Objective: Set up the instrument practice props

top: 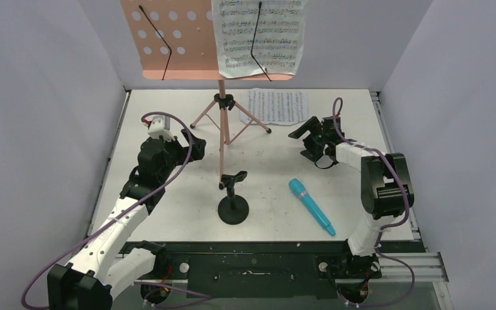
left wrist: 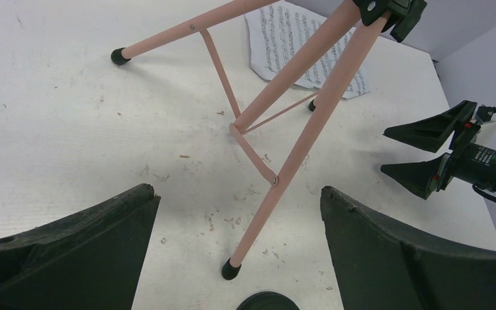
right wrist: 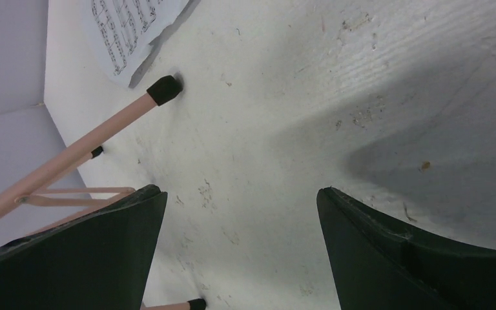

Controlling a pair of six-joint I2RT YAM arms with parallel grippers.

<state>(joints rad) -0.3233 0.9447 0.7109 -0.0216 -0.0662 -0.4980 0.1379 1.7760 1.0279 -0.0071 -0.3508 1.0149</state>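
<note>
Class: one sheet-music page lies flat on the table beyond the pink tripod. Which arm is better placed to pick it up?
Probably the right. The right gripper is open, empty and close to the page. The left gripper, also open, has the music stand's legs between it and the page.

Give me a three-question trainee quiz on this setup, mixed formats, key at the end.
1. True or false: the teal microphone sits in the clip of the black mic stand.
2. Where is the loose sheet-music page? A) flat on the table behind the pink music stand; B) hanging off the near edge; C) under the round base.
3. Fill in: the fingers of the left gripper and of the right gripper stand ____.
Key: 1 false; 2 A; 3 open.
</note>
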